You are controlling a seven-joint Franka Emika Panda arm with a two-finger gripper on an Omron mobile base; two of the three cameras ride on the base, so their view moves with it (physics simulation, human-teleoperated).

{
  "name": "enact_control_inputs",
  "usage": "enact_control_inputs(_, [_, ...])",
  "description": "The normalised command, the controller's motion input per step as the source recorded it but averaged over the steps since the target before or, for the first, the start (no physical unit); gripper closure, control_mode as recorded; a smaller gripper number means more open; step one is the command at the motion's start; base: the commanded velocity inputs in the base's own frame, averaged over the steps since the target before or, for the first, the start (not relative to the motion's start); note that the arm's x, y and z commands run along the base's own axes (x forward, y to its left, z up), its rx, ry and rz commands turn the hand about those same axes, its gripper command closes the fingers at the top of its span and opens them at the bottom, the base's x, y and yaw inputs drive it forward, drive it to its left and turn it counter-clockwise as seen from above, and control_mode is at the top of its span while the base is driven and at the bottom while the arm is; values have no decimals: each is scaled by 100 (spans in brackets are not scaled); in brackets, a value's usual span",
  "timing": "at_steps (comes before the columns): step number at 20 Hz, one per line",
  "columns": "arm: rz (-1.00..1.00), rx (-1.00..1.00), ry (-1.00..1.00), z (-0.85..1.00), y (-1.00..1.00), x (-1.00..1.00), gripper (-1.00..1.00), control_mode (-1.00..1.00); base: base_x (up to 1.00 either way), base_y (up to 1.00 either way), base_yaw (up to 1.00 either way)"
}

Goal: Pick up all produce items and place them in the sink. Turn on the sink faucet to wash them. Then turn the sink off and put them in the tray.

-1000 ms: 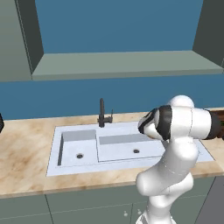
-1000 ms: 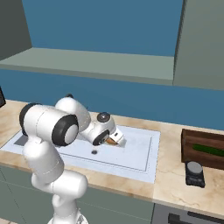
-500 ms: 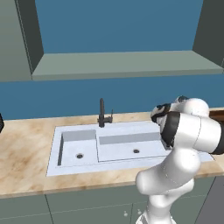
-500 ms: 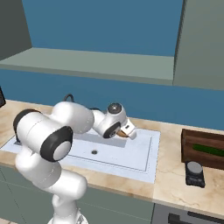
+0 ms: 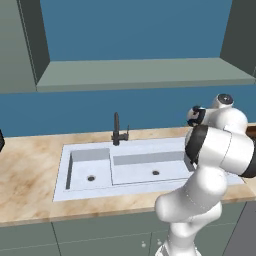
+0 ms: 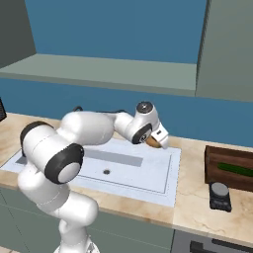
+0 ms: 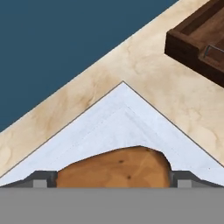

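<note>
brown potato [image 7: 114,168]: one, in hand [image 6: 157,141].

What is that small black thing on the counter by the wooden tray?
Start at the sink, then follow the marble counter right to the dark brown tray holding a cucumber. Just before it sits a small black boxy gadget with a round grey top, unlike anything nearby.

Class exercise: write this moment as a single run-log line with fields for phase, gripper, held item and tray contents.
phase: carrying to tray | gripper: shut on potato | position: over sink right corner | tray: cucumber inside
</note>
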Motion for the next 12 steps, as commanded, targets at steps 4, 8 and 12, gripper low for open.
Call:
enact_control_inputs(4, [-9, 0, 0, 1, -74, 0, 100, -100, 0, 0, 0])
enact_control_inputs(8, [-7, 0, 0, 0, -82, 0, 100, -100, 0, 0, 0])
enact_control_inputs(12, [-4, 0, -5, 0, -86, 0, 100, -100, 0, 0, 0])
